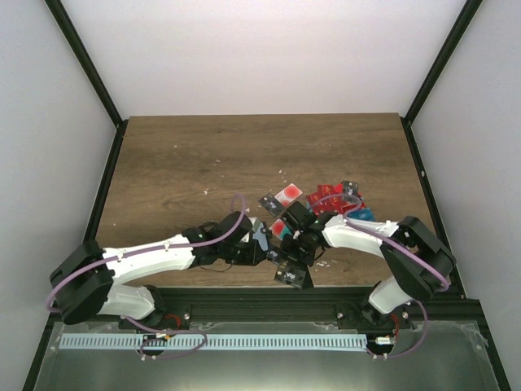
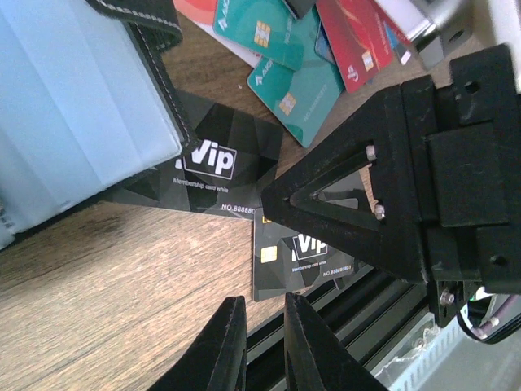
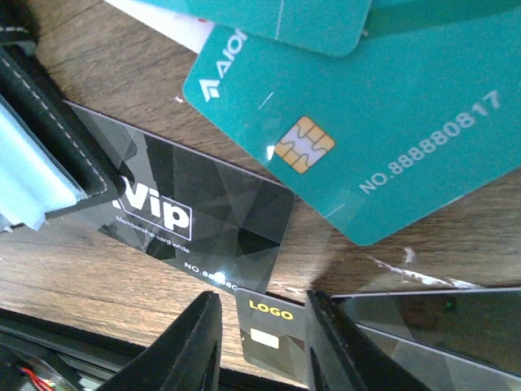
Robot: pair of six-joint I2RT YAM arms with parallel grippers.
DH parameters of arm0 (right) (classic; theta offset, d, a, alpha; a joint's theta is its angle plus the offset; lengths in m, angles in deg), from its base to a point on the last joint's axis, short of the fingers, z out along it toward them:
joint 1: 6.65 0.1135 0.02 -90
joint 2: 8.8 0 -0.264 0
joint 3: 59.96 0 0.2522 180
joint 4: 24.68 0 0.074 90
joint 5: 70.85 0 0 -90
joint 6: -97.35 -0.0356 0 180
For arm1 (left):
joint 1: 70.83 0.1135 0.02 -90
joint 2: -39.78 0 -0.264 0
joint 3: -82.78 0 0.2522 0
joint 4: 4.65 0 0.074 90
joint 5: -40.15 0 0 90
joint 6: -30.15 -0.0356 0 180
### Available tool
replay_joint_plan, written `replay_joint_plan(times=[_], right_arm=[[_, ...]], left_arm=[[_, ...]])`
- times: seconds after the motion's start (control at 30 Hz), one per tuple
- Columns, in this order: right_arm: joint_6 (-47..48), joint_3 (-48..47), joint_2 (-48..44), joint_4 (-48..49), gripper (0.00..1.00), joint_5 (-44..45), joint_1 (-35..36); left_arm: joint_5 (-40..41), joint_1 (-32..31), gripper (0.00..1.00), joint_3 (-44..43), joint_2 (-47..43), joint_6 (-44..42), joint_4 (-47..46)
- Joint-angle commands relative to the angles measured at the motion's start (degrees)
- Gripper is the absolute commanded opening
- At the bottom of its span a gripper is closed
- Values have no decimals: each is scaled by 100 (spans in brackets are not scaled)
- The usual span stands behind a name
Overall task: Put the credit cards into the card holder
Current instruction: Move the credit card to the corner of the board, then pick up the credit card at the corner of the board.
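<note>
A black VIP card (image 3: 262, 332) lies between the right claw (image 3: 259, 346) fingers.

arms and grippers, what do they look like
Both arms have white link shells with black joints and bases; a lilac cable loops along the left arm and the right arm. The left gripper and right gripper are black with two tapered fingers.

The black card holder (image 2: 73, 114) lies open, pale blue lining up, overlapping a black VIP card (image 2: 216, 175). Just beside it lie another black card (image 2: 281, 261), teal cards (image 2: 293, 69) and red cards (image 2: 354, 41).
</note>
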Motion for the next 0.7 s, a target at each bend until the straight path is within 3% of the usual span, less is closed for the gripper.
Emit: replay_joint_plan(times=[0.0,0.1,0.23,0.67], right_arm=[[319,219,-103,-1186,37,848,-146],[590,220,-573,-1443,47,917,-407],[829,542,-1205,-1643,69,764,-650],[838,1218,-2210,-2168,75,487,-700]], left_arm=[[-394,-3,16,-362,413,-184,-237],[-659,-26,16,-605,749,-328,-318],[-965,-88,16,-952,1248,-478,-407],[-1508,-422,16,-1757,2415,-716,-353]])
